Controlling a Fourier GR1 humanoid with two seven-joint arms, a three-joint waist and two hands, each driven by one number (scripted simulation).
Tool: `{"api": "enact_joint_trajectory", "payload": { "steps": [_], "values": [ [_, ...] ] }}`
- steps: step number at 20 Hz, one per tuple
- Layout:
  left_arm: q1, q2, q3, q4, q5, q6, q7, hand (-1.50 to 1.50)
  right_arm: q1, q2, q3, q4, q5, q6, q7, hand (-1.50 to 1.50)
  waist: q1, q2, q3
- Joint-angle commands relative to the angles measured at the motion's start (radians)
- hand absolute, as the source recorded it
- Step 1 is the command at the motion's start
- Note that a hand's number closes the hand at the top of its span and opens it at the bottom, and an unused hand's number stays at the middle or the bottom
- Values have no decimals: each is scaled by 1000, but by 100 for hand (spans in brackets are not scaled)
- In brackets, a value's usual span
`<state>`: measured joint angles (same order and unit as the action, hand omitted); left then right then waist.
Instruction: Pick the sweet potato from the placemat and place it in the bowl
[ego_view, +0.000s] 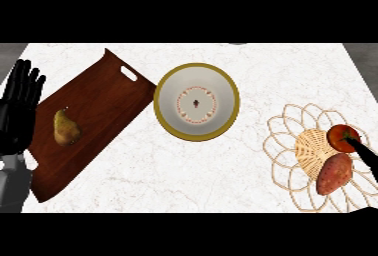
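Left hand (20, 102) up at the view's left edge, fingers straight and spread, pointing away, at rest beside the wooden cutting board (88, 120); grey forearm below it at the lower left corner. Open, holding nothing.

Right hand (363, 150) barely in view at the right edge: only a dark finger or two reaching in over the woven placemat (295, 150), tip close to the tomato (342, 136). Too little showing to tell whether open or curled.

Sweet potato (334, 173) lying on the placemat at the lower right, tilted, just below the tomato and just left of the dark fingers, seemingly apart from them. Not lifted, not held.

Bowl (196, 101) with gold rim near the middle of the marble counter (221, 170), well apart from the sweet potato, up and to the left of the placemat. Nothing inside but a patterned ring and a small dark mark at the centre.

Pear (66, 128) on the cutting board, near the left hand but not touching it. Board set diagonally, handle slot toward the bowl, its corner just beside the bowl's rim.
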<state>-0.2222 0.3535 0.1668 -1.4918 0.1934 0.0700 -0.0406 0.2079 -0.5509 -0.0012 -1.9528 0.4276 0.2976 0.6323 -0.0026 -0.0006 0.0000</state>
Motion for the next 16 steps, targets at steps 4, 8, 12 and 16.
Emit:
{"api": "enact_joint_trajectory", "payload": {
  "steps": [4, 8, 12, 16],
  "values": [
    [-20, -21, 16, 68, -13, -47, -45, 0, -100, 78, 5, 73, 70, 60, 32, -150, 1, 1, 0],
    [-12, -4, 51, -6, -11, -41, 26, 0, -50, 100, -23, 131, 121, 58, -71, -150, 1, 0, 0],
    [-53, -45, 23, 21, -66, 14, 14, 0, -95, 125, -21, 240, 171, 35, -123, -150, 1, 1, 0],
    [-24, -42, 36, -23, -35, -32, 45, 0, -109, 173, -24, 271, 203, 34, -101, -150, 2, 0, 0]
  ]
}}
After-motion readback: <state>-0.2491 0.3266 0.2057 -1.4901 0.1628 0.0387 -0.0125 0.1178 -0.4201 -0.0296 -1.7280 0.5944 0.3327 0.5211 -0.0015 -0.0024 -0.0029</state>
